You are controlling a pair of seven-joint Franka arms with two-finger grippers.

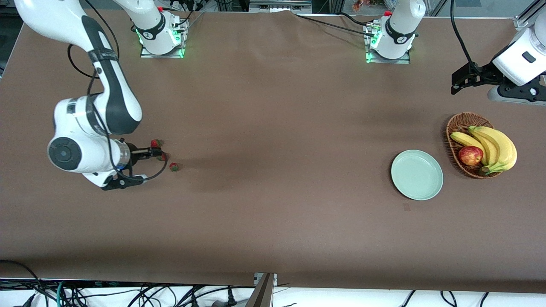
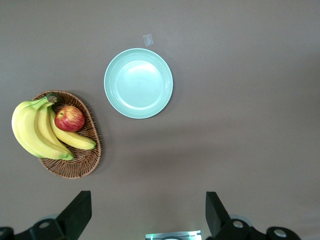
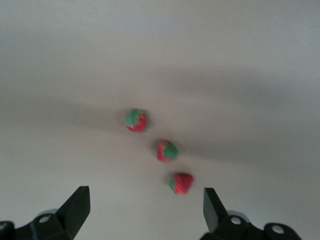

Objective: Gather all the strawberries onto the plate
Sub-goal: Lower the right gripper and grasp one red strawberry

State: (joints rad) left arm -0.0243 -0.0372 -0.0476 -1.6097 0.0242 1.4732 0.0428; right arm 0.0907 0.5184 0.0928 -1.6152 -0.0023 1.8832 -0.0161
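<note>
My right pincer (image 1: 160,152) hangs low over the strawberries (image 1: 162,157), at the right arm's end of the counter (image 1: 273,128), at middle height of the front frame. Its two fingers stand apart and clamp nothing. The three berries lie close together in a short slanted row on the bare cloth. One of them (image 1: 156,143) is higher in the frame than the fingertips, one is just under them and partly covered, and the third (image 1: 174,166) is lower and a little more toward the centre of the counter. In the right wrist view the same row (image 3: 167,150) lies in the middle of the frame, ahead of my spread fingers (image 3: 80,200). My left pincer (image 1: 455,85) waits in the air at the left arm's end, in the upper part of the frame, and its fingers are also apart and hold nothing. The plate (image 1: 417,175), pale green and round, rests well apart from the berries, near the left arm's end and just beside the wicker basket (image 1: 454,128). In the basket lie a bunch of bananas (image 1: 497,147) and a red apple (image 1: 470,155) that touches them. The counter has a brown cloth cover. Both arm bases stand along the upper edge with green lights, and dark cables run along the lower edge.
</note>
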